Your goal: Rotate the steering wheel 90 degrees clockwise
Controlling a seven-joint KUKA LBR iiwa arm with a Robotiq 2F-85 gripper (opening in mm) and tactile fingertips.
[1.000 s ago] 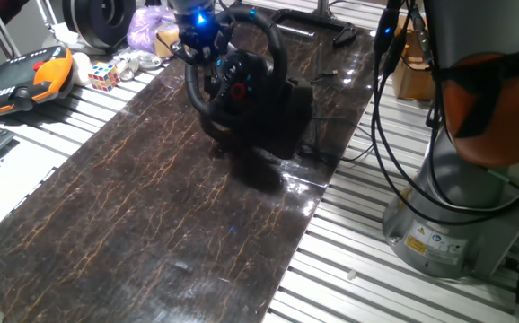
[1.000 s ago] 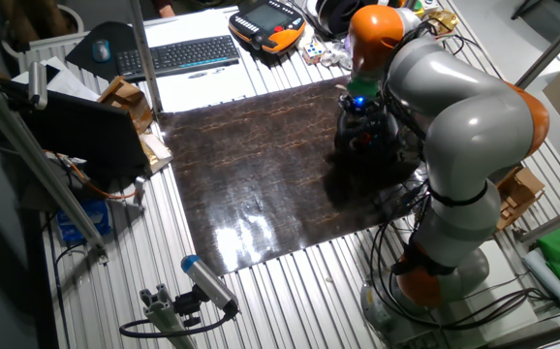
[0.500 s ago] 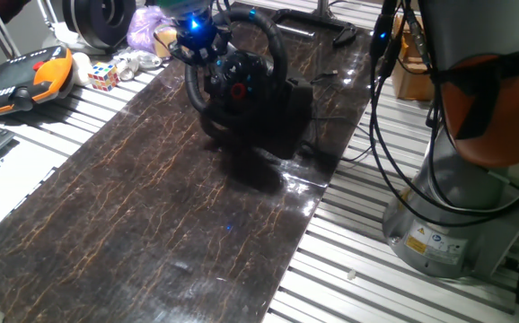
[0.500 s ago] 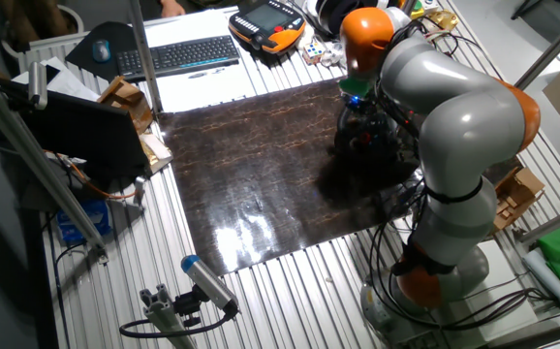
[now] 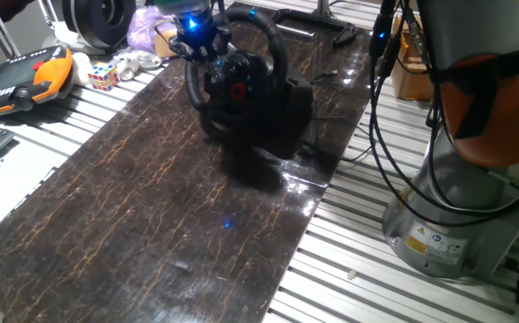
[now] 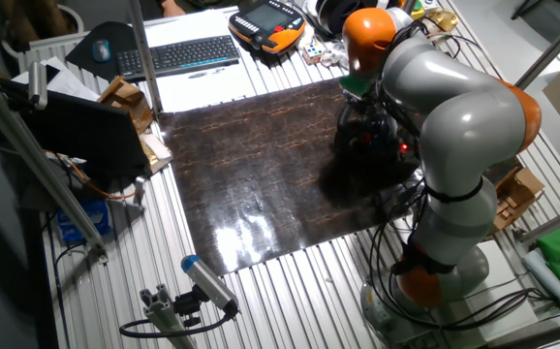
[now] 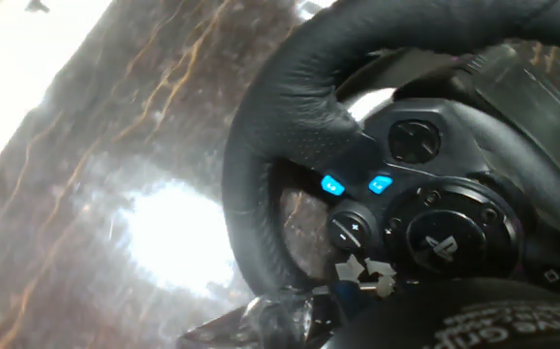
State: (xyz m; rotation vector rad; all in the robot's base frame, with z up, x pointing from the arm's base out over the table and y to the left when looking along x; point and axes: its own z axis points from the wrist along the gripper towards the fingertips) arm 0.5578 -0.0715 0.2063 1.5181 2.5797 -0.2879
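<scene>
The black steering wheel (image 5: 239,85) stands upright on its bulky base at the far end of the dark mat, with a red button on its hub. My gripper (image 5: 195,40), lit blue, sits at the rim's upper left. The arm hides most of the steering wheel (image 6: 369,136) in the other fixed view. In the hand view the thick rim of the steering wheel (image 7: 280,126) curves down to my gripper (image 7: 328,310) at the bottom edge. Two blue lights glow on the hub. My fingers are mostly out of frame, so their hold on the rim is unclear.
The dark marbled mat (image 5: 152,206) lies on a slatted aluminium table. An orange teach pendant (image 5: 26,76), a Rubik's cube (image 5: 103,75), a black spool (image 5: 102,18) and a purple bag (image 5: 145,27) sit at the far left. The robot base (image 5: 448,224) with cables stands at the right. A keyboard (image 6: 188,53) lies further off.
My gripper has turned slightly in place at the top of the rim, and the arm's upper joints have turned a little. The wheel's base has not moved.
</scene>
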